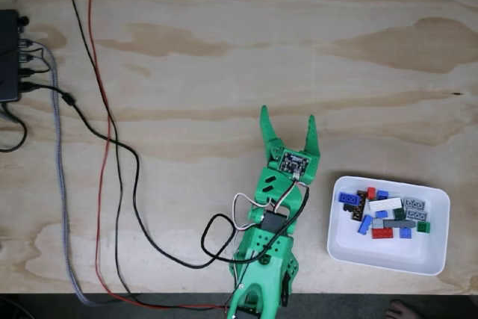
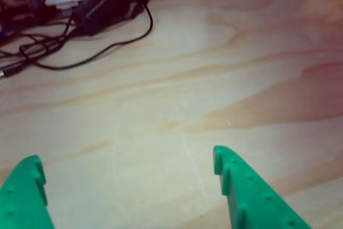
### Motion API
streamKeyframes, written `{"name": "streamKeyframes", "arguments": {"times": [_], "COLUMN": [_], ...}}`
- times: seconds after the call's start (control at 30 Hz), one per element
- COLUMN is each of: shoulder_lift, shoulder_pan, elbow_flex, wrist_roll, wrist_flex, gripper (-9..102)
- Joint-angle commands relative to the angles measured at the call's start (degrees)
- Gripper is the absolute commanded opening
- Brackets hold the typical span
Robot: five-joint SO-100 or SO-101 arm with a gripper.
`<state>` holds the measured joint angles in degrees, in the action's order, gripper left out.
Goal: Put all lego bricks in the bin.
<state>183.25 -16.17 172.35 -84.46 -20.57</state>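
Several lego bricks (image 1: 388,213), blue, red, green, grey, white and dark, lie heaped inside the white bin (image 1: 351,248) at the lower right of the fixed view. My green gripper (image 1: 288,119) stands open to the left of the bin, above bare wood, with nothing between its fingers. In the other view its two green fingertips (image 2: 241,178) rise from the bottom edge, spread wide apart over the plywood.
A black box (image 1: 9,54) with plugged cables sits at the left edge. Black and red cables (image 1: 112,169) and a grey braided one run down the left part of the table to the arm's base. In the other view, a dark adapter (image 2: 102,2) and cables lie at the far left.
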Motion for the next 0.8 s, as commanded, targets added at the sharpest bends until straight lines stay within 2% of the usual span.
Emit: {"name": "streamKeyframes", "arguments": {"times": [0.0, 0.13, 0.27, 0.3, 0.37, 0.4, 0.47, 0.77], "shoulder_lift": [10.0, 9.9, 9.9, 9.9, 9.8, 9.8, 9.8, 9.9], "shoulder_pan": [-2.6, 2.0, 5.0, 4.9, 5.0, 5.8, 9.2, 11.3], "elbow_flex": [-6.9, -8.8, -2.7, -0.6, 4.0, 6.9, 7.9, 7.9], "wrist_roll": [1.3, -1.7, -2.8, 2.2, 0.0, 4.3, 6.7, 6.9], "wrist_flex": [-24.7, -49.4, -62.3, -59.8, -58.3, -56.0, -55.5, -55.5], "gripper": [36, 36, 36, 36, 36, 36, 36, 36]}}
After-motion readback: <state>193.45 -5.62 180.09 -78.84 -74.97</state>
